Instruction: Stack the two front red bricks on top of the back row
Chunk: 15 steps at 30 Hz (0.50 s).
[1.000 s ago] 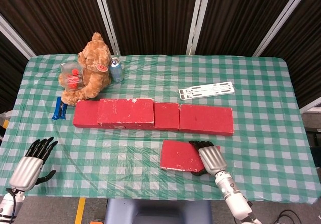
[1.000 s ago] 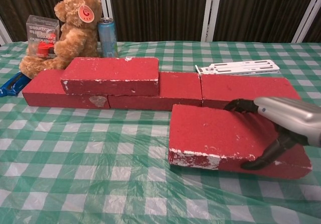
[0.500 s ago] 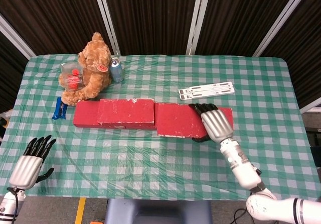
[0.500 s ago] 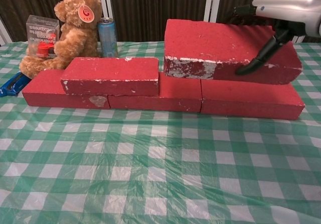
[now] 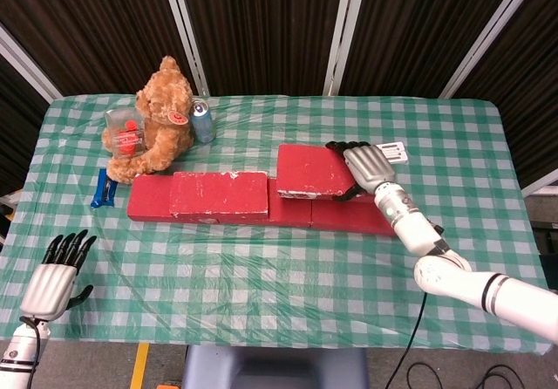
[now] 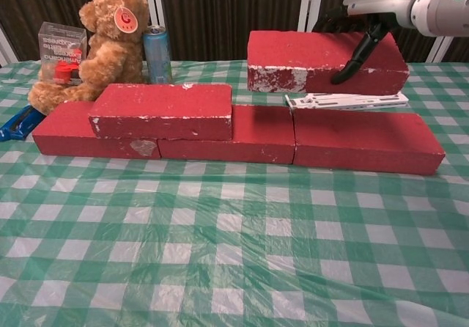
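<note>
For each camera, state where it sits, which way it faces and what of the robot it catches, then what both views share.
Head view: high above the table's near edge, looking steeply down on the checked tablecloth; shows the left hand low at the near left and the right hand with its arm.
Chest view: well above the table top, looking forward and down toward the back; shows only the right hand.
Shared: the held brick, the back row, the stacked brick, the teddy bear.

Right hand (image 5: 364,166): gripping the red brick (image 6: 322,61) at its right end, holding it aloft.
Left hand (image 5: 54,277): hovering low, fingers extended and spread, holding nothing.
</note>
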Motion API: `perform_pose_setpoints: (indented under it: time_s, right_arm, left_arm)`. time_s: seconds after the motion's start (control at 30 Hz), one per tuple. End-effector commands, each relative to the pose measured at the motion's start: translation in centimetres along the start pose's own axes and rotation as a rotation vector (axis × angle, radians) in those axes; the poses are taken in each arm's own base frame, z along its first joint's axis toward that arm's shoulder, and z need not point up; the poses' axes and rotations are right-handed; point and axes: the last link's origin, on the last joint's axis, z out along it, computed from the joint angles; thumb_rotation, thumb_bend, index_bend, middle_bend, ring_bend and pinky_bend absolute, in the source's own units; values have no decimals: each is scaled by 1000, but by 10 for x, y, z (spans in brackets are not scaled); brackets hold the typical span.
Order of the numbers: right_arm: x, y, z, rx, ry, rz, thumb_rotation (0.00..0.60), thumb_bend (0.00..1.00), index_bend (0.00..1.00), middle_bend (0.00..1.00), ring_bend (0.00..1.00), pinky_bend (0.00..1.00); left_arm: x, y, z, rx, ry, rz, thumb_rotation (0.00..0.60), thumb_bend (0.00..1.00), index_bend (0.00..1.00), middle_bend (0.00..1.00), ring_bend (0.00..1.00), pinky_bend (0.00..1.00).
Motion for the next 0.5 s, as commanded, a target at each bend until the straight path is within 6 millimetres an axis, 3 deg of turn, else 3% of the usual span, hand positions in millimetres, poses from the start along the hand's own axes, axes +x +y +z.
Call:
perform_pose_setpoints:
  time_s: [0.03,0.23,0.5]
  right_arm:
    - [-16,2,14,19,-48,-10,600,156,616,448,375,323]
    - [-34,2,17,32,-80,29,600,156,610,448,375,322]
    - [-43,-2,16,53,-79,16,600,156,600,448,375,322]
  left_arm:
    - [0,-1,0,3,0,-1,600,255,0,0,0,56]
    - [1,-1,0,0,1,-3,600,256,0,0,0,57]
    - [2,-1,-3,-3,1,-6,600,256,0,0,0,57]
